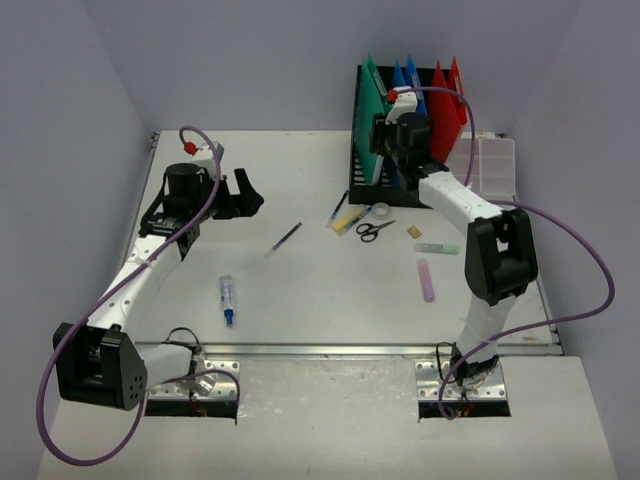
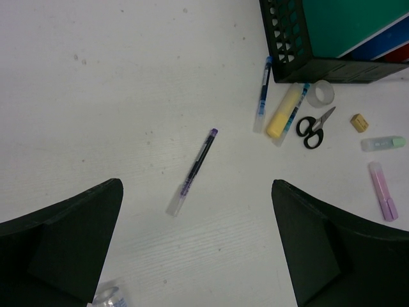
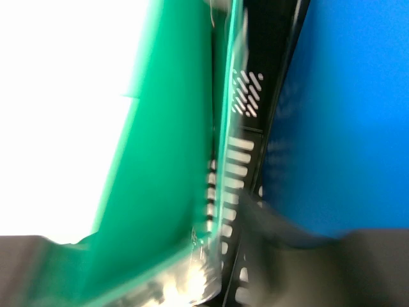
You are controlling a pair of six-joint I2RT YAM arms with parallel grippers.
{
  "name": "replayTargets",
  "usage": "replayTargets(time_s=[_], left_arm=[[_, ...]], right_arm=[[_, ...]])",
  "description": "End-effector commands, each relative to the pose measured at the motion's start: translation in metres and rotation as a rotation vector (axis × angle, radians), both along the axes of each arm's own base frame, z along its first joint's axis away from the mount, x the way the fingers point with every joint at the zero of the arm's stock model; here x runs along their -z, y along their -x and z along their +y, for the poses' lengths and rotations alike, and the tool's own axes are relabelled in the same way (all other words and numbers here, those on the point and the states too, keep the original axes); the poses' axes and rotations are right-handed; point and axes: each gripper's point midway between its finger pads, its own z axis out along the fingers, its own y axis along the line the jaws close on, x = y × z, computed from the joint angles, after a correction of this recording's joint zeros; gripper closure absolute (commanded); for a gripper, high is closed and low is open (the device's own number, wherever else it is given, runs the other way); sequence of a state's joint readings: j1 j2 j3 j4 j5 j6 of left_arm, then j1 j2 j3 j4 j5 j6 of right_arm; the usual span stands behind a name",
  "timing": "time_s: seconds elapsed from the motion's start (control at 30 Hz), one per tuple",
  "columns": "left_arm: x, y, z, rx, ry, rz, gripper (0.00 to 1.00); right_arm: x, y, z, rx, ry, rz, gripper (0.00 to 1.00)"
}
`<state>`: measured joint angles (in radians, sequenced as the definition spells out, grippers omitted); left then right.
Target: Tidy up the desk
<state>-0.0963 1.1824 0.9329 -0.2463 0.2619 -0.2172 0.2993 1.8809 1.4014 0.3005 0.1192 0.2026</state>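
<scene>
Desk (image 1: 300,310): runs from the front rail back to the walls, with loose items across its middle.

Nearest the rail is a blue-capped tube (image 1: 227,300). Beyond it a purple pen (image 2: 195,169) lies on bare desk. The left gripper (image 1: 243,193) hovers behind it to the left, jaws wide apart and holding nothing.

Further back, scissors (image 1: 375,230) and a tape roll (image 1: 381,211) lie at the foot of the black mesh file holder (image 1: 360,190).

The right gripper (image 1: 390,158) is at the green folder (image 3: 172,160) in that holder. The wrist view is blurred, but the gripper is opening.

Judgement: the folder is being seated. Finish releasing only once it stands fully in its slot, then lift straight up, clear of the mesh wall.
</scene>
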Motion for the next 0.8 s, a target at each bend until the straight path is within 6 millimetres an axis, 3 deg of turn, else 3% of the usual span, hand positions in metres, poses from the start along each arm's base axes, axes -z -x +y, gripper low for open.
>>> replayTargets(time_s=[0.0, 0.1, 0.3, 0.37, 0.47, 0.5, 0.67, 0.73, 0.77], left_arm=[[-0.005, -0.004, 0.007, -0.017, -0.017, -0.033, 0.00], [-0.002, -0.002, 0.010, -0.034, -0.027, -0.021, 0.00], [0.014, 0.010, 0.020, -0.063, -0.074, 0.009, 0.01], [0.018, 0.017, 0.023, -0.062, -0.096, 0.022, 0.02], [0.033, 0.028, 0.029, -0.042, -0.155, 0.061, 0.05], [0.036, 0.030, 0.030, -0.030, -0.170, 0.068, 0.05], [0.061, 0.050, 0.028, 0.152, -0.305, 0.123, 0.09], [0.075, 0.057, 0.034, 0.224, -0.387, 0.155, 0.11], [0.083, 0.058, 0.038, 0.221, -0.412, 0.190, 0.13]], right_arm=[[-0.030, 0.000, 0.009, -0.027, -0.006, -0.051, 0.41], [-0.043, 0.009, 0.015, -0.079, -0.009, -0.052, 0.26], [-0.087, 0.042, 0.022, -0.185, 0.006, -0.101, 0.17], [-0.111, 0.064, 0.018, -0.222, 0.036, -0.148, 0.16], [-0.130, 0.104, 0.017, -0.312, 0.092, -0.187, 0.15], [-0.131, 0.114, 0.015, -0.326, 0.103, -0.190, 0.15], [-0.097, 0.177, 0.003, -0.433, 0.233, -0.115, 0.14], [-0.076, 0.205, 0.001, -0.503, 0.270, -0.055, 0.14], [-0.075, 0.216, 0.001, -0.528, 0.276, -0.051, 0.14]])
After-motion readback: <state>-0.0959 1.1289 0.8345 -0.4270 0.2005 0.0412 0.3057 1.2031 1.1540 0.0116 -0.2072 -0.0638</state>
